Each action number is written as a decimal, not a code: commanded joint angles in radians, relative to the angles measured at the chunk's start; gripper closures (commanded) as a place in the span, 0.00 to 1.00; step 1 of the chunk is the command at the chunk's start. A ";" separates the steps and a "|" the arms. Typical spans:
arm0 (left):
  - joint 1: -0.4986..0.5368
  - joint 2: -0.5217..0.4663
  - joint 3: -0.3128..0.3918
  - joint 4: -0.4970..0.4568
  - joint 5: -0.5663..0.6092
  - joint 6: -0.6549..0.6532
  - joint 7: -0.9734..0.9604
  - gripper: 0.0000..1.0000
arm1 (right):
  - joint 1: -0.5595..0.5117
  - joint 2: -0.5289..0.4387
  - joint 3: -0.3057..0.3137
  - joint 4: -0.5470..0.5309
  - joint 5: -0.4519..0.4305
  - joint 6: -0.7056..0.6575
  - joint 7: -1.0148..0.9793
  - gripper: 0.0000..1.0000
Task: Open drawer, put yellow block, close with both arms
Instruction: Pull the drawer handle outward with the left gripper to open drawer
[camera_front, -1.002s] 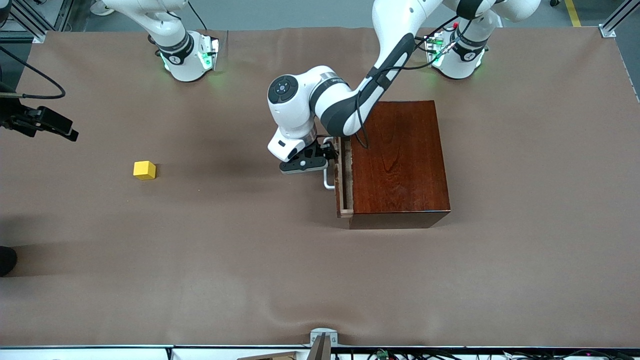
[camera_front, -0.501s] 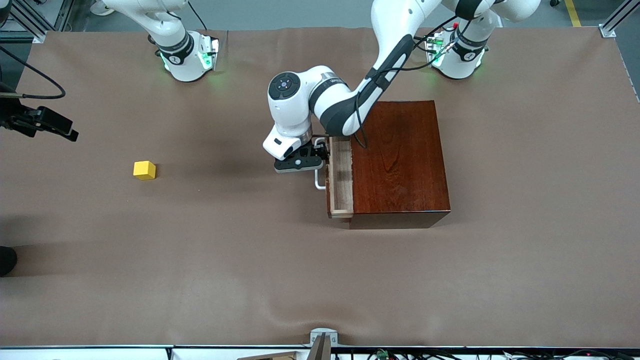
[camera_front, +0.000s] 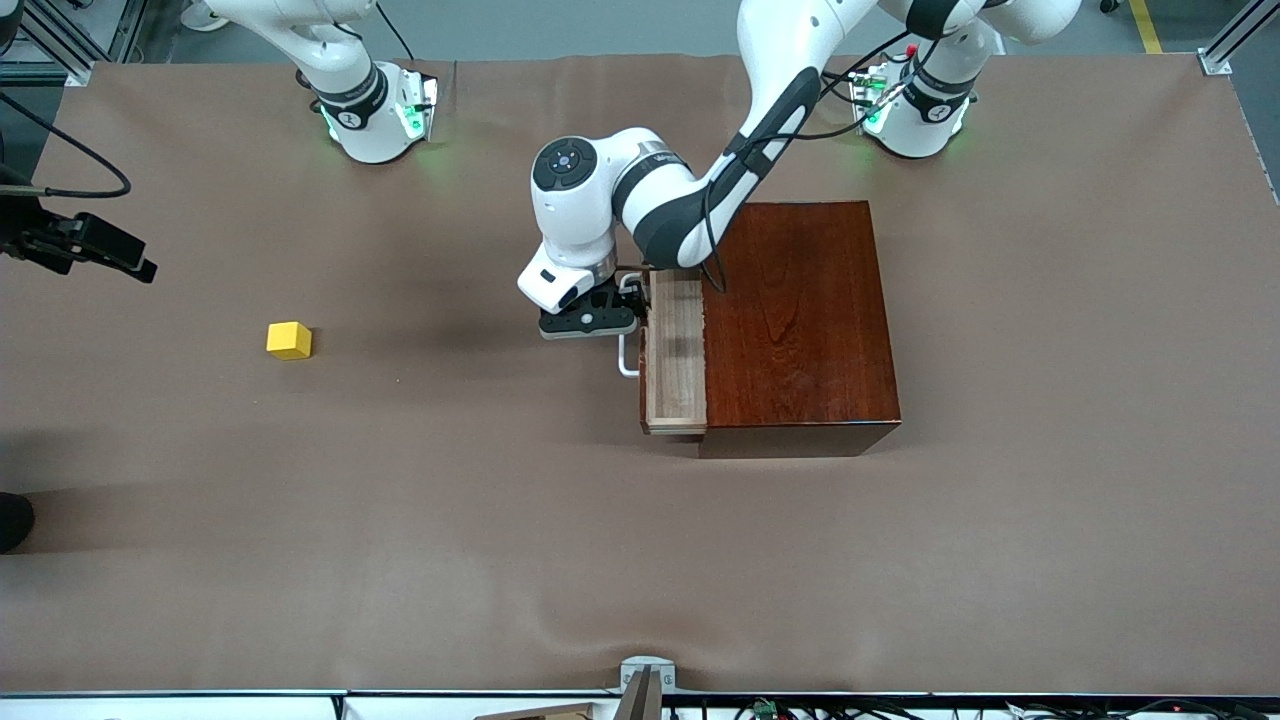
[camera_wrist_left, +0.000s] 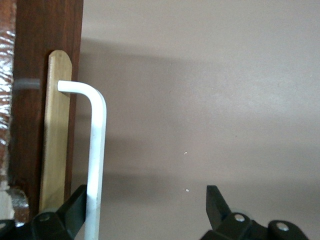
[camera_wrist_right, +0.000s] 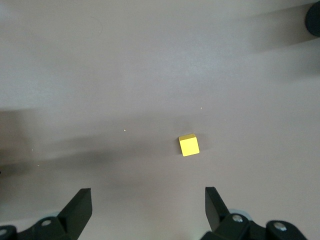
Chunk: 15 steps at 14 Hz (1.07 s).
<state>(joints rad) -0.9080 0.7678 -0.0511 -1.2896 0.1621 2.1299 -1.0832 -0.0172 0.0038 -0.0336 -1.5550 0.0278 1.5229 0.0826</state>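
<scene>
Both arms are glossy white with dark grey joint bands. The left arm (camera_front: 640, 200) has a round dark cap with a small blue dot on its wrist joint and a thin black cable looped along its forearm. Each round base, such as the right arm's base (camera_front: 375, 115), glows green and bears a small printed mark. The black grippers have angular fingers (camera_wrist_right: 80, 205) fixed with silver screws.

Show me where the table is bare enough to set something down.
Bare cloth lies between the yellow block and the drawer, and nearer the camera than the wooden box. It is crowded at the handle, where the left claw hooks it.
</scene>
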 joint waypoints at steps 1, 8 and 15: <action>-0.025 0.034 0.002 0.032 -0.016 0.033 -0.014 0.00 | 0.013 -0.010 -0.006 0.003 0.000 -0.006 0.016 0.00; -0.028 0.042 0.002 0.044 -0.016 0.073 -0.020 0.00 | 0.013 -0.010 -0.006 0.003 0.000 -0.006 0.016 0.00; -0.037 0.044 0.004 0.044 -0.015 0.177 -0.047 0.00 | 0.013 -0.010 -0.006 0.003 0.000 -0.006 0.014 0.00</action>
<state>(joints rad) -0.9328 0.7775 -0.0501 -1.2893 0.1621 2.2631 -1.1097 -0.0172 0.0038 -0.0336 -1.5550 0.0278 1.5229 0.0826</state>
